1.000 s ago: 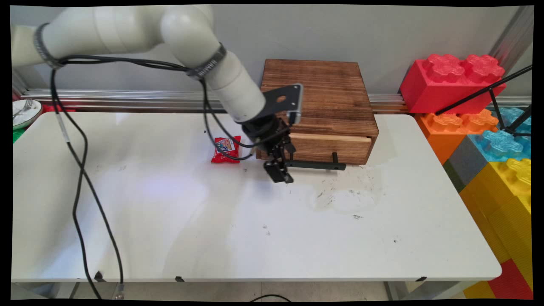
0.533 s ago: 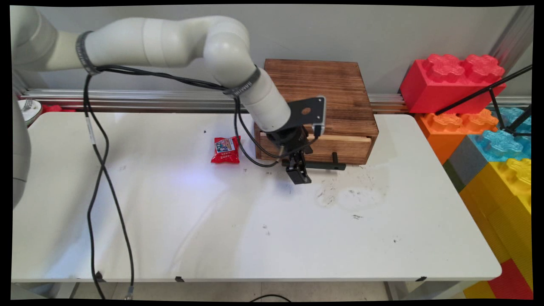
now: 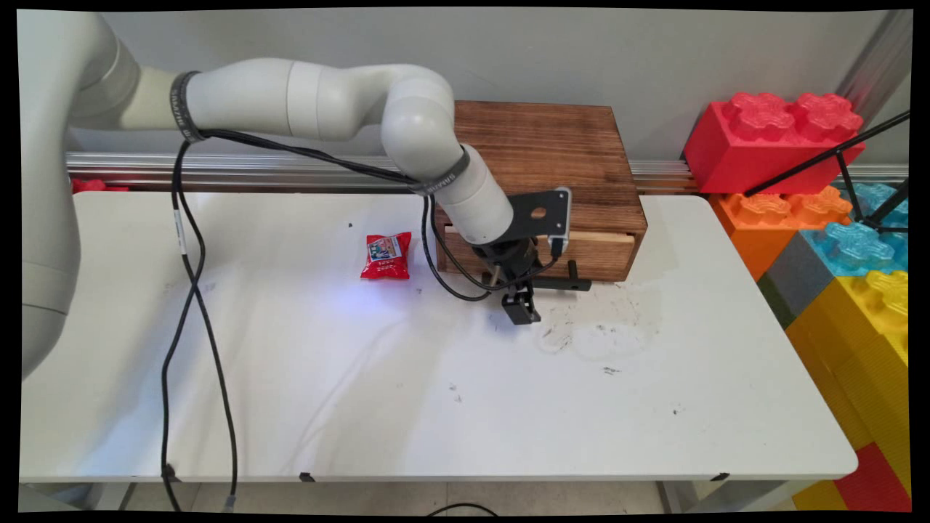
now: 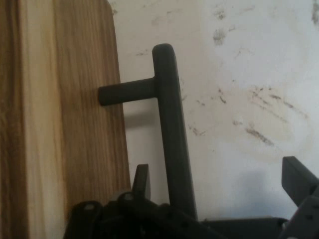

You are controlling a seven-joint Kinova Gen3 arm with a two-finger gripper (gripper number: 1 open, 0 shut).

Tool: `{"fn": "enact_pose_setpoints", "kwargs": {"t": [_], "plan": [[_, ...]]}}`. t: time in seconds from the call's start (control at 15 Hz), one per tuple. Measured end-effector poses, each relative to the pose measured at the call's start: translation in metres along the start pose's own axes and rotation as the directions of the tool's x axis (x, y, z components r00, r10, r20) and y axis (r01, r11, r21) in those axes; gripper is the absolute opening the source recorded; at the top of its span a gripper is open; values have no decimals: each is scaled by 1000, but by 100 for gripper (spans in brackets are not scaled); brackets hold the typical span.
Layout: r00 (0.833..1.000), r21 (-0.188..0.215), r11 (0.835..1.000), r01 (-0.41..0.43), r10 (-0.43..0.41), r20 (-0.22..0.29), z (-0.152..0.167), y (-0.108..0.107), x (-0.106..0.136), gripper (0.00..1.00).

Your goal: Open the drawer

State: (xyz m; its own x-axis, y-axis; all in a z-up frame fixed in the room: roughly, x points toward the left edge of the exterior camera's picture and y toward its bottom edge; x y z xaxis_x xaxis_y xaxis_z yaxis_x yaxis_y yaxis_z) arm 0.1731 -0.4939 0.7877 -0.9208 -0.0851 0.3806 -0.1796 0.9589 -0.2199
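Note:
A dark wooden box point(image 3: 545, 156) stands at the back of the white table point(image 3: 363, 392), with a lighter drawer front point(image 3: 581, 250) facing me. Across that drawer front runs a black bar handle point(image 3: 556, 283), which appears upright in the hand view as the handle point(image 4: 169, 134) on its short post. My gripper point(image 3: 522, 311) hangs just in front of the drawer, low over the table and pointing down. In the hand view the gripper point(image 4: 219, 172) is open, and the handle bar stands between the left finger point(image 4: 142, 179) and the right finger point(image 4: 299, 177), close to the left one.
A red snack packet point(image 3: 386, 256) lies on the table left of the box. Large red, orange, blue and yellow toy blocks point(image 3: 814, 211) are stacked beyond the table's right edge, with black tripod legs point(image 3: 835, 156) across them. Black cables point(image 3: 189, 290) hang from the arm.
The arm has swung right along the drawer front and come lower. The gripper went from the handle's left end to a place nearer its middle. The packet and box have not moved.

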Motion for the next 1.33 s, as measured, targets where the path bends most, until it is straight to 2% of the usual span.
{"fn": "enact_pose_setpoints", "kwargs": {"t": [0.73,1.33], "plan": [[999,6,1000,31,-31,18,19,12,5,100],[998,-18,998,59,-59,34,17,42,13,100]]}}
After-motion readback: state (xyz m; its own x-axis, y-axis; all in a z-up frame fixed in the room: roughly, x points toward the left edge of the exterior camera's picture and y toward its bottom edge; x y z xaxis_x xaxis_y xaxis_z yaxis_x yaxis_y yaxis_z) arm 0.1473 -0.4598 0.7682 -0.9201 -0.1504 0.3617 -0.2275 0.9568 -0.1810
